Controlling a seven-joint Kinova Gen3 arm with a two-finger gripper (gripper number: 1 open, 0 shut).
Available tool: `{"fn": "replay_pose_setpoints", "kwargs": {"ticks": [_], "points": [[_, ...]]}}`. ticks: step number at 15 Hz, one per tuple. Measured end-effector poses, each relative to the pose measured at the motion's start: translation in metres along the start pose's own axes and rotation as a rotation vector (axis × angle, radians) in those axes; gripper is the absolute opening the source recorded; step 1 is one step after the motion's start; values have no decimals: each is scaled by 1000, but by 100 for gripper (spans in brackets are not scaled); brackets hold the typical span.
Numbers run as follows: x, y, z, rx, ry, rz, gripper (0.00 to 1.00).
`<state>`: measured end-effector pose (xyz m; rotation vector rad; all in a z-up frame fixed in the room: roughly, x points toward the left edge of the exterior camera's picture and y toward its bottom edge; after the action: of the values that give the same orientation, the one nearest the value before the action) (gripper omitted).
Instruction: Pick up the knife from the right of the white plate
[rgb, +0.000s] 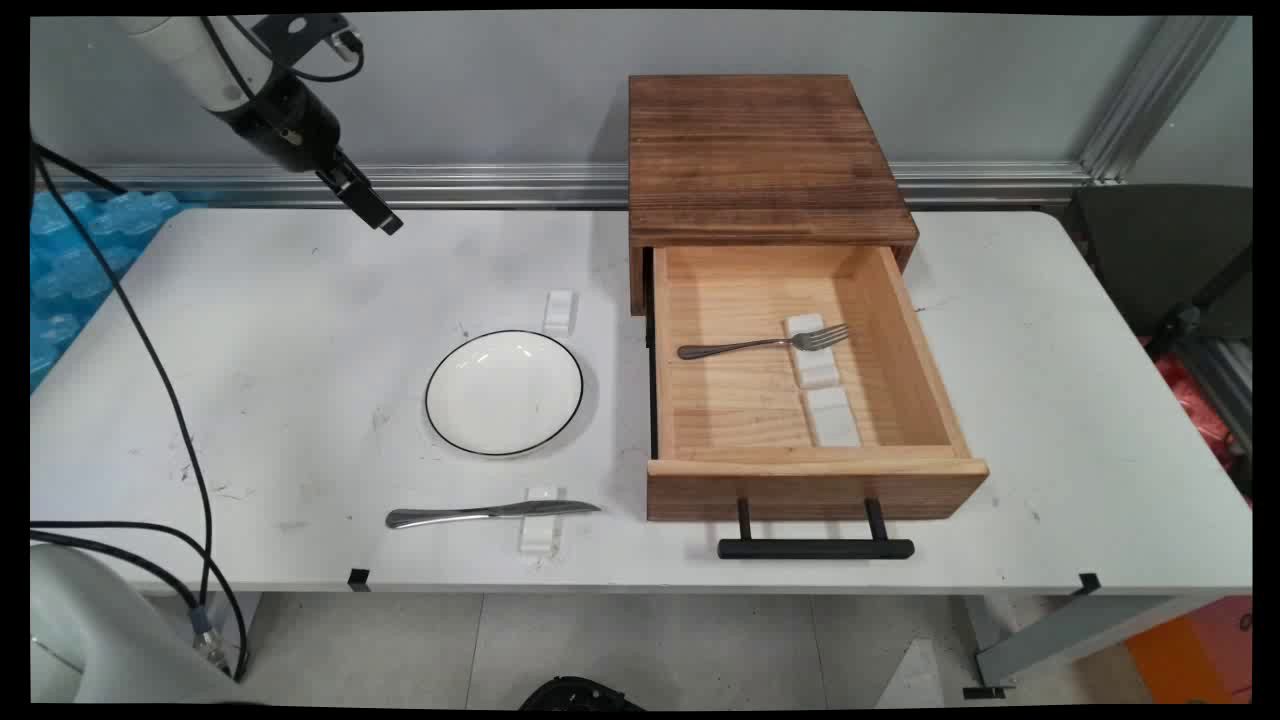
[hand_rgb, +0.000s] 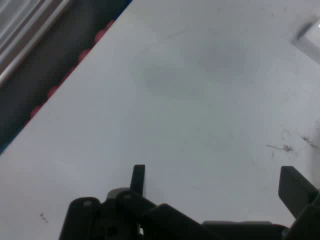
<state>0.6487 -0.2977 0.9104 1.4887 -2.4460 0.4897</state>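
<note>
Now my jaws (hand_rgb: 215, 185) hang released over bare table (rgb: 300, 330), holding nothing; plate (rgb: 504, 392) lies toward five o'clock, so any descent should stay slow and level.

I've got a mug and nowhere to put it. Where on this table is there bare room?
The table is bare right of the open drawer, and at far left beneath the raised gripper. It's crowded in the middle: plate, knife and small white blocks. The drawer holds a fork.
</note>
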Motion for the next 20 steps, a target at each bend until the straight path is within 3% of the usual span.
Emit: {"fn": "replay_pose_setpoints", "kwargs": {"ticks": [3,4,7,9,12,16,20], "points": [[-6,-2,4,-20,0,-20,100],[-9,0,6,-46,-8,-4,100],[-18,21,1,-172,-33,118,100],[-26,45,-5,-284,-43,233,100],[-36,81,-8,-386,-51,350,100],[-50,128,-5,-450,-66,486,100],[-58,157,0,-460,-76,558,100]]}}
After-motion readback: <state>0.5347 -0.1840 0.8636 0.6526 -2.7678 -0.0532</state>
